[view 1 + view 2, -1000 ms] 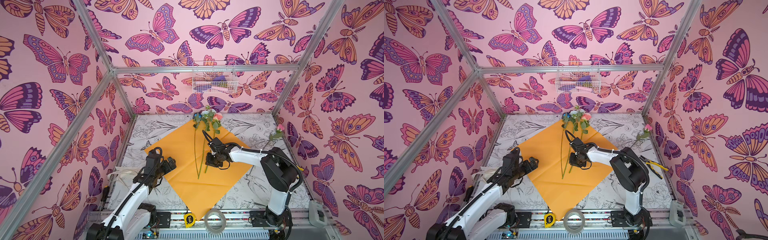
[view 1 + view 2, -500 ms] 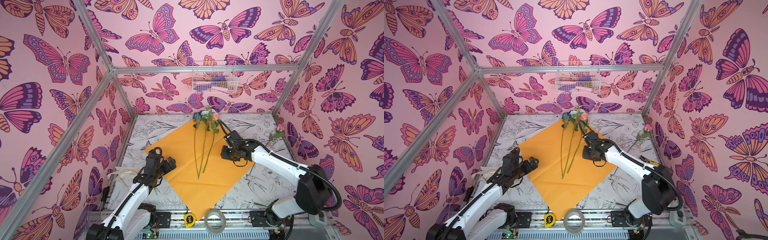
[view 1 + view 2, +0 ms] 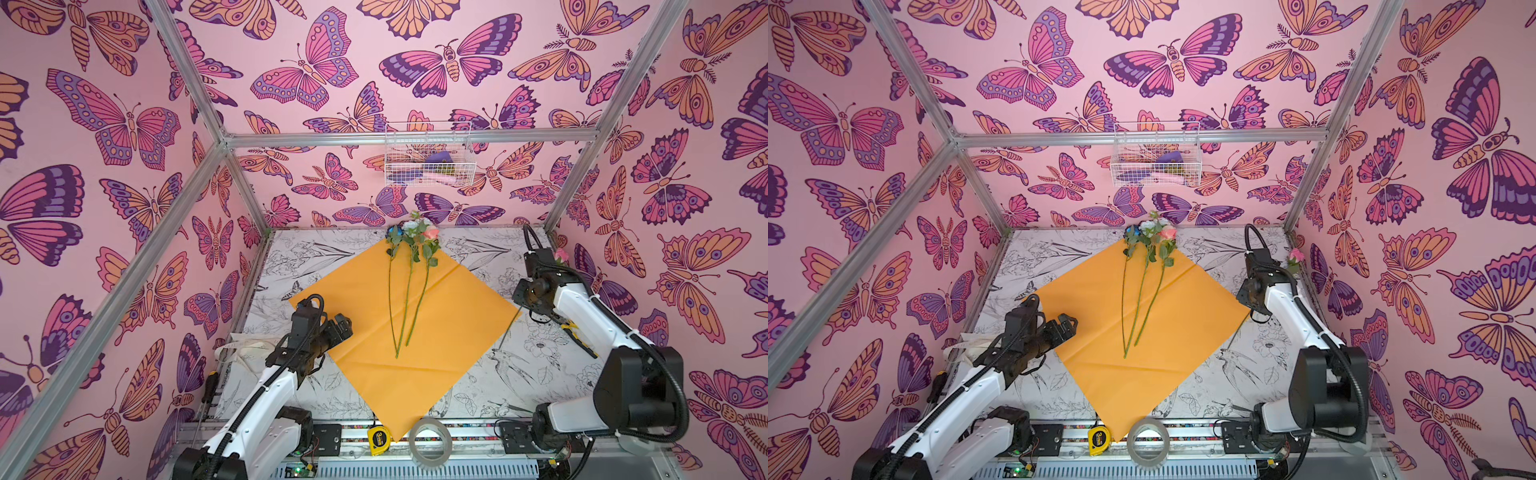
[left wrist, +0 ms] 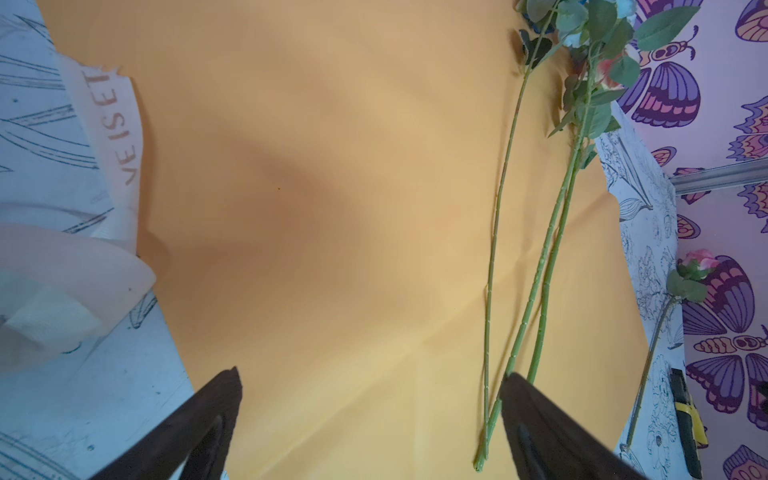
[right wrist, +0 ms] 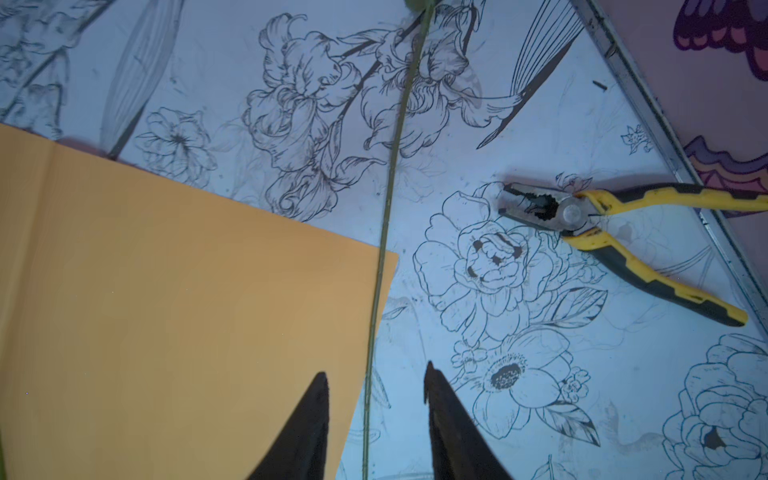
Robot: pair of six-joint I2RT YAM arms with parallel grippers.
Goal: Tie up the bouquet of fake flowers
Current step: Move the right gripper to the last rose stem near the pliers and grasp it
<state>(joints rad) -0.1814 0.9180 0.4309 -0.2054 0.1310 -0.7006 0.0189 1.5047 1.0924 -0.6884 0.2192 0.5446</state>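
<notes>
**Three stems on the sheet, a fourth between the right jaws**

There are two end effectors. The right end effector (image 5: 374, 370) is released. Its jaws stand apart on either side of one thin green stem, with a gap on each side. In both top views it sits at the right of the frame, over the right corner of the orange wrapping paper (image 3: 449, 324). The left end effector (image 4: 370, 374) is spread wide and empty over the sheet's left corner.

Three fake flowers (image 3: 412, 239) lie side by side on the single sheet at centre frame. Their heads are at its top corner and their stems converge downward. The fourth flower (image 3: 561, 254) lies on the desk (image 3: 540, 374) at the right, pink head by the wall, stem crossing the sheet's right corner. Farther out are one pair of pliers (image 5: 602, 232), one tape roll (image 3: 430, 440), one tape measure (image 3: 379, 439) and one cream ribbon (image 4: 120, 137).

A second ago the right end effector was at mid-sheet beside the stems. Half a second ago it was at the sheet's upper right edge, and now it is farther right. The left arm has not moved.

The right arm bends at the elbow, with its wrist pitched down. The left arm slants up from lower left, pointing toward centre.
</notes>
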